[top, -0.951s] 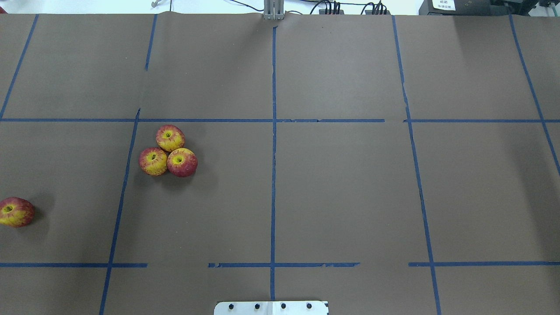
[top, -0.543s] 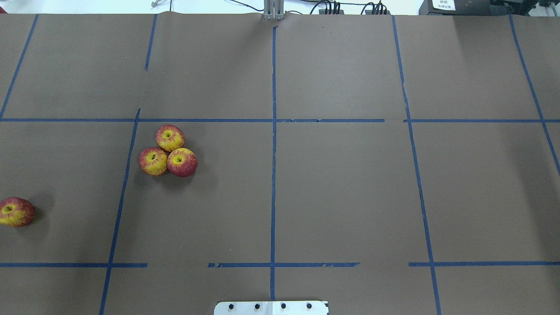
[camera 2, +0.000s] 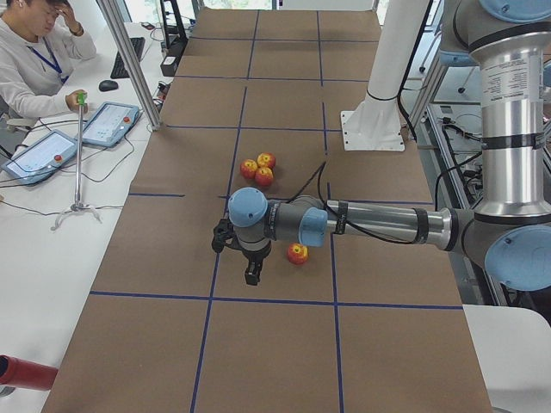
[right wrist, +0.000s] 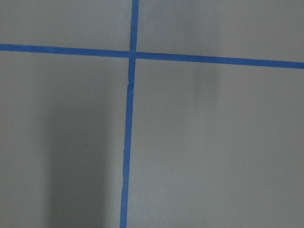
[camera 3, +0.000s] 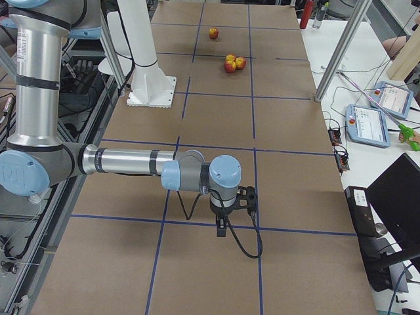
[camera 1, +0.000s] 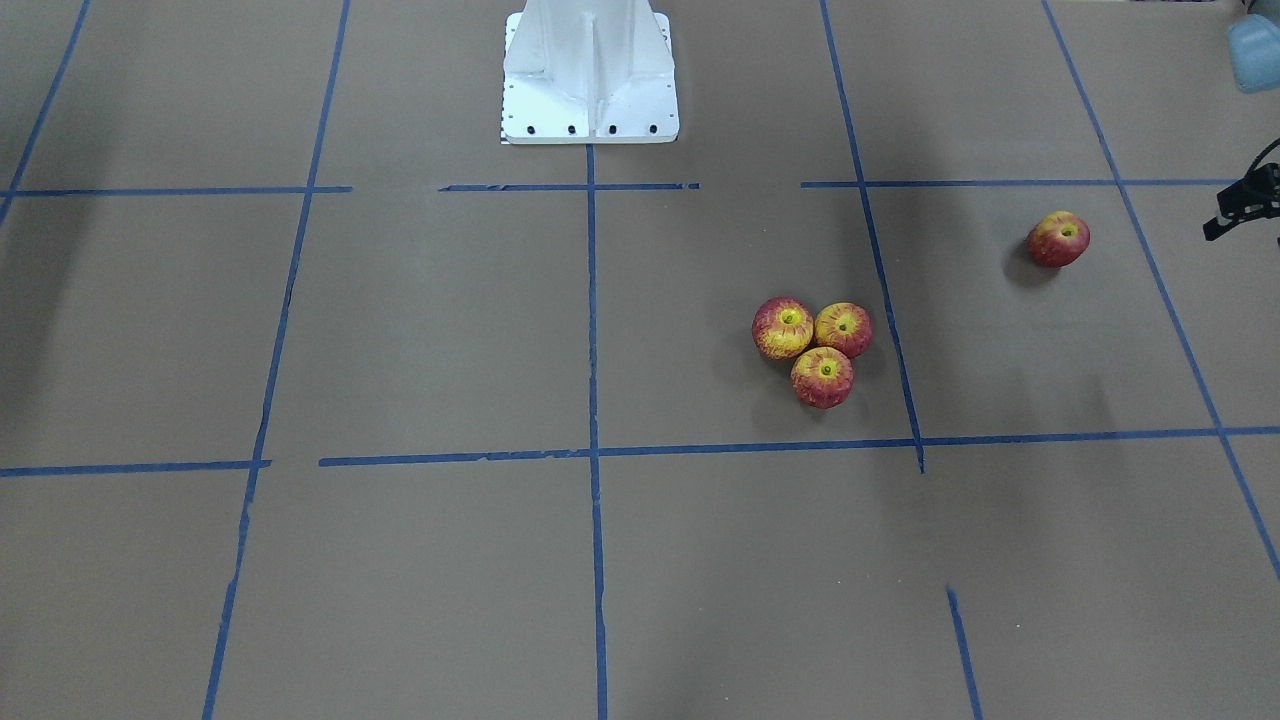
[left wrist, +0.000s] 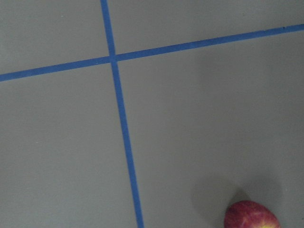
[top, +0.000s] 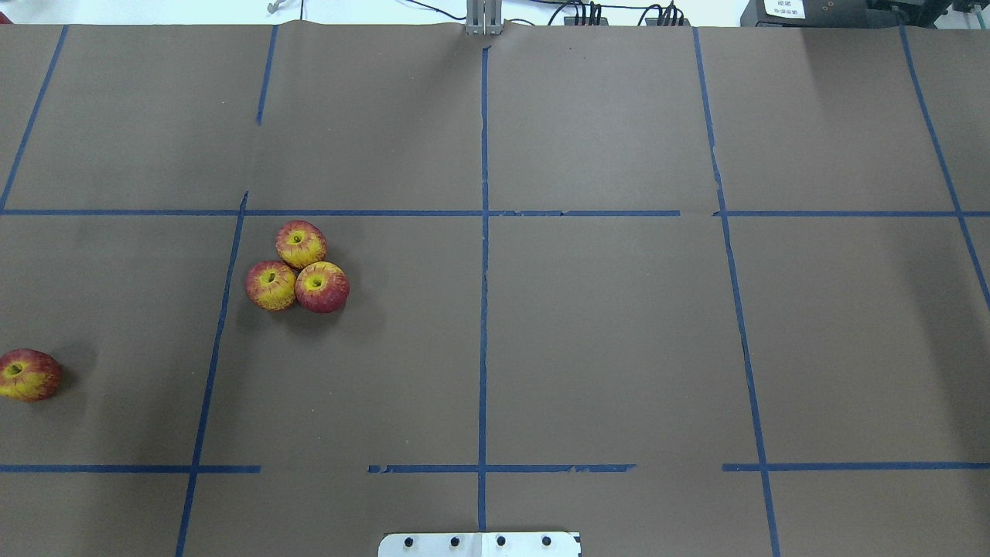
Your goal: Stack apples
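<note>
Three red-and-yellow apples (top: 301,244), (top: 271,285), (top: 322,287) sit touching in a cluster on the brown table, all upright; none rests on another. The cluster also shows in the front view (camera 1: 822,377). A fourth apple (top: 28,375) lies alone at the left edge and shows in the front view (camera 1: 1058,239) and the left wrist view (left wrist: 251,216). My left gripper (camera 2: 250,275) hovers close beside this lone apple (camera 2: 297,253); I cannot tell whether it is open or shut. My right gripper (camera 3: 222,230) hangs over bare table far from the apples; I cannot tell its state.
Blue tape lines (top: 483,309) divide the brown table into squares. The white robot base (camera 1: 590,70) stands at the table's near edge. An operator (camera 2: 34,60) sits with tablets (camera 2: 103,123) at a side desk, off the table.
</note>
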### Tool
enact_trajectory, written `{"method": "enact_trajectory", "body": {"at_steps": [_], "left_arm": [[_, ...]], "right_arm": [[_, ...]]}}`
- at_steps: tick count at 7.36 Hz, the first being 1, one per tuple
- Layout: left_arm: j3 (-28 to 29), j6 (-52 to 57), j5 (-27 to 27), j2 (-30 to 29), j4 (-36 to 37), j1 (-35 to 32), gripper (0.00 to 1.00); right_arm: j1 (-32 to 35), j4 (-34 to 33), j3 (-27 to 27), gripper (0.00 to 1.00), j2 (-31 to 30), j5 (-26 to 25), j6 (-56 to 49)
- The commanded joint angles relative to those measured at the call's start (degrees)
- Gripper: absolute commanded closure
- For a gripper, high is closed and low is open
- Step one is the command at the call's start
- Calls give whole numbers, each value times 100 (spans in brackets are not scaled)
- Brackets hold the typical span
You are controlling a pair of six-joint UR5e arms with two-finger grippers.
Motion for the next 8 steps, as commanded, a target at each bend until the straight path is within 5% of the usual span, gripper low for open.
{"method": "enact_trajectory", "body": {"at_steps": [1, 3, 8], "left_arm": [[-49, -2179, 442, 56, -1244, 1318, 0], [-75, -3037, 742, 65, -1381, 2014, 0], [-84, -3190, 1015, 406, -1381, 2273, 0]], "right_arm": [[0, 0, 0, 0, 0, 0, 0], [0, 0, 0, 0, 0, 0, 0], [0, 0, 0, 0, 0, 0, 0]]}}
